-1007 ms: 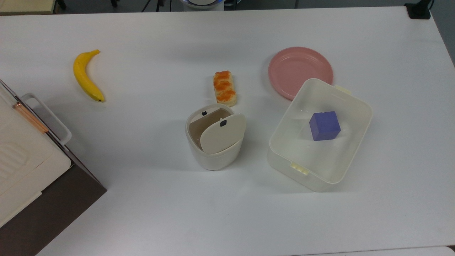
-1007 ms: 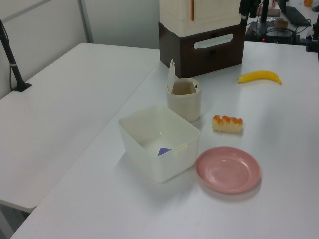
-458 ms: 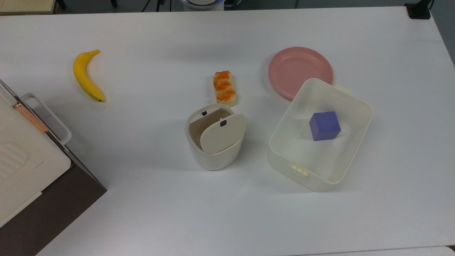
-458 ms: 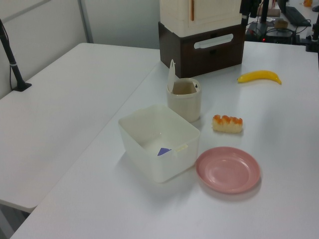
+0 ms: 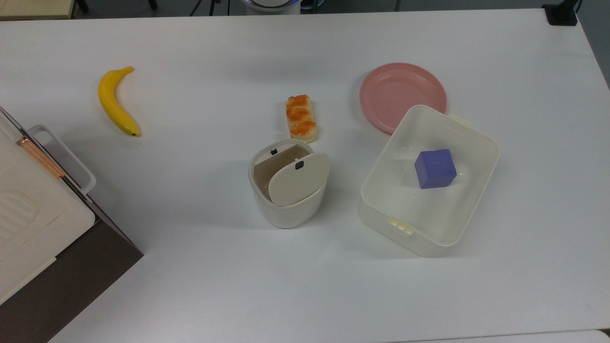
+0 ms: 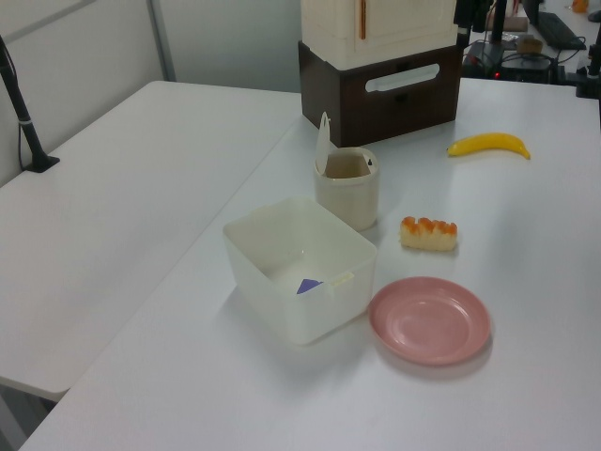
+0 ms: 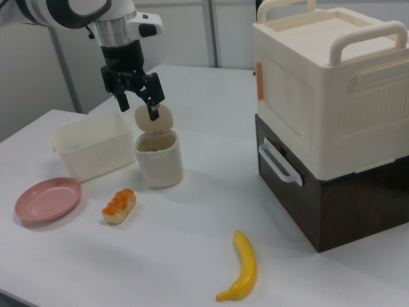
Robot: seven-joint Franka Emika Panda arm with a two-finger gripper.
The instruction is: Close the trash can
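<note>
The trash can (image 5: pixel 286 212) is a small cream-white bin near the middle of the table, and its brown inside shows. Its flat lid (image 5: pixel 298 180) stands up open with a small black button on it. In the left view the trash can (image 6: pixel 347 195) has its lid (image 6: pixel 323 143) raised on the left view's left. In the right view the trash can (image 7: pixel 158 161) sits under my gripper (image 7: pixel 138 105). The gripper hangs above and in front of the raised lid (image 7: pixel 154 123), open, with nothing between its fingers.
A translucent white box (image 5: pixel 469 143) with a blue cube (image 5: pixel 434 168) stands at the top view's right of the bin, beside a pink plate (image 5: pixel 400 90). A bread piece (image 5: pixel 301 117) lies just behind the bin and a banana (image 5: pixel 114 102) lies at the far left. Stacked cream and brown containers (image 5: pixel 43 224) fill the lower left corner.
</note>
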